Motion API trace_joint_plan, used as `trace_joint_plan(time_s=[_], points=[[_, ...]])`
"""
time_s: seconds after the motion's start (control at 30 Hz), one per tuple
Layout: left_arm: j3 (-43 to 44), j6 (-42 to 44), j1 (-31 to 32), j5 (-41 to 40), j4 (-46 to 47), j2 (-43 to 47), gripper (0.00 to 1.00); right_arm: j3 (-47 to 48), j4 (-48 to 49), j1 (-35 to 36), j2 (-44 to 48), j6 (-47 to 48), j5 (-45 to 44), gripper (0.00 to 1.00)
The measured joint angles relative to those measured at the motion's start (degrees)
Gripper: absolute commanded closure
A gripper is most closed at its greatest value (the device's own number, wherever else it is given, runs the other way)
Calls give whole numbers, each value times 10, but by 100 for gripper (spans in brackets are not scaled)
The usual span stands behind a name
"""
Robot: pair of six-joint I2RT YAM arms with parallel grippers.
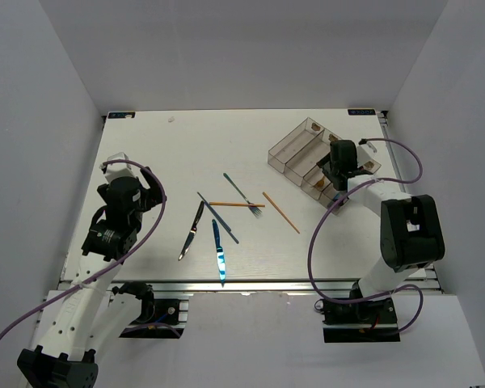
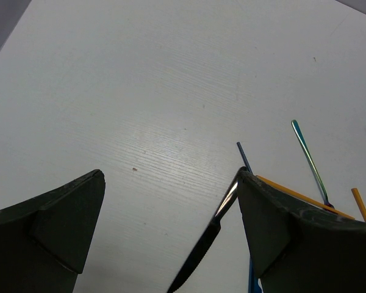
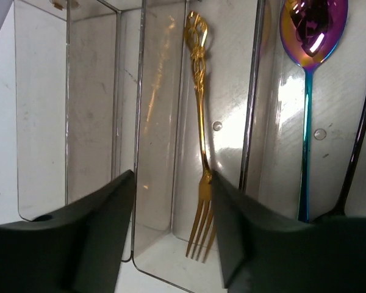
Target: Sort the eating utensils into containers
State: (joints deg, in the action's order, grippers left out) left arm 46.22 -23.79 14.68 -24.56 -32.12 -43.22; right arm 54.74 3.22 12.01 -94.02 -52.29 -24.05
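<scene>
The white tabletop (image 1: 145,145) carries a clear smoky-grey plastic four-compartment tray (image 1: 295,149). Over the tray hovers the right hand (image 3: 172,177), jaws parted, gripping nothing. The left hand (image 2: 169,174), well left of the tray, gapes wide and empty. A shiny blue metal knife (image 1: 219,255) lies left of the tray. Inside it a slim gold fork (image 3: 199,104) and an iridescent purple spoon (image 3: 311,24) lie in neighbouring compartments.

Open table (image 1: 267,250) between scattered utensils (image 1: 218,255) and tray (image 1: 291,149), right arm (image 1: 404,230) overhanging tray
</scene>
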Motion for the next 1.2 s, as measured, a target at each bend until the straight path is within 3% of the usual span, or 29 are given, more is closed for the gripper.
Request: trace_joint_plan(time_s=[0.23,0.4,0.5,0.63,0.67,0.9,1.2], points=[[0,0,0,0,0,0,2,7,8,0,6,22,13,34],[0,0,0,0,0,-3,2,20,63,15,22,124,102,34],[0,0,0,0,0,-3,2,81,53,63,3,217,151,27],[0,0,0,-1,0,-6,2,212,-7,148,-62,323,176,28],[0,0,0,-1,0,-8,2,242,-31,170,-80,346,177,29],[0,0,0,-1,0,-19,2,346,-169,280,-202,459,189,64],[0,0,0,0,0,-23,2,361,-247,311,-278,523,206,66]])
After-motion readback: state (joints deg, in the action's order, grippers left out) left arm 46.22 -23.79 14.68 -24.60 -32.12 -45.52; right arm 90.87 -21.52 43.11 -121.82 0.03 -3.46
